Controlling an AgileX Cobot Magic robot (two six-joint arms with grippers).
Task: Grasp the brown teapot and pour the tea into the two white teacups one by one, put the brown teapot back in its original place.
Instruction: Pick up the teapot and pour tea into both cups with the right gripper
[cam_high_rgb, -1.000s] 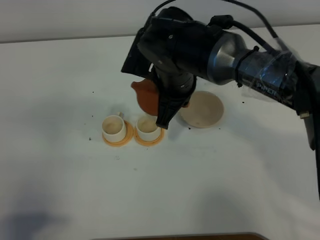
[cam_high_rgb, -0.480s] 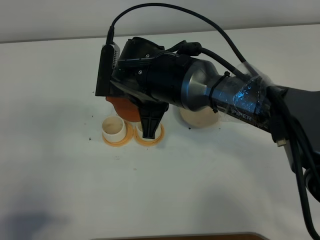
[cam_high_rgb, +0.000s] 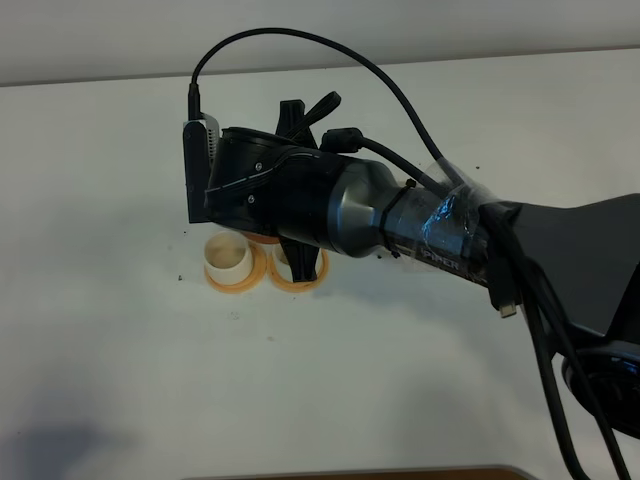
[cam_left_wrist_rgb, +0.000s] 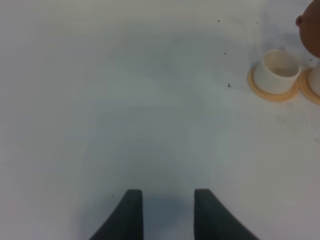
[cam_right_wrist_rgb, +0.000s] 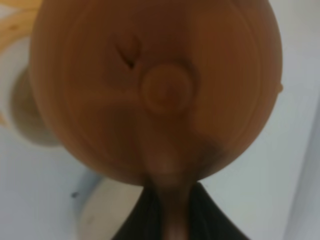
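In the high view, the right arm lies across the middle of the desk and covers the brown teapot almost fully. Below it, one white teacup stands free on its orange coaster. The second cup is mostly hidden by the arm, and the pale coaster for the teapot cannot be seen.

In the left wrist view, the left tool hangs over bare desk with its fingers apart and nothing between them. Well apart from it, the teapot shows at the picture's edge, close by the two cups.

In the right wrist view, the right tool is closed on the loop handle of the teapot. The round body with its lid fills the picture, and one cup shows beyond it.

The teapot is probably stiff, brittle clay, smooth, and somewhat heavy with tea. The handle looks like the right place to hold it, but the grip is narrow, so the pot could swing. I think the lid may slide off if the pot is tipped far.
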